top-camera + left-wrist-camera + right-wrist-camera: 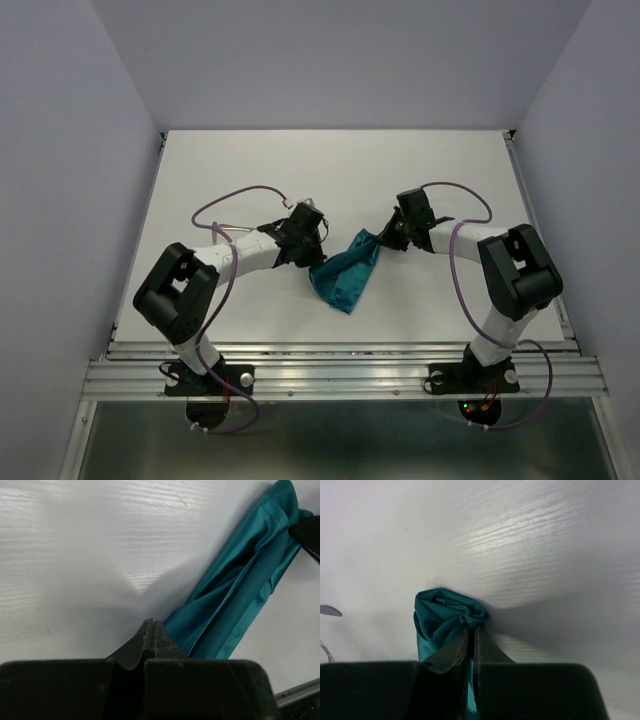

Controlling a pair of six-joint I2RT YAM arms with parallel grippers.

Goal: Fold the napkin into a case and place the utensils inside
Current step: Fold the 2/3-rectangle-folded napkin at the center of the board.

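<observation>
The napkin, mid-frame, is only bunched; no case yet. The right gripper pinches its end. The left gripper is closed just beside it.

A white, faintly wood-grained table carries a teal napkin, bunched into a rumpled diagonal strip midway along its near edge, with a silver utensil lying farther left.
</observation>
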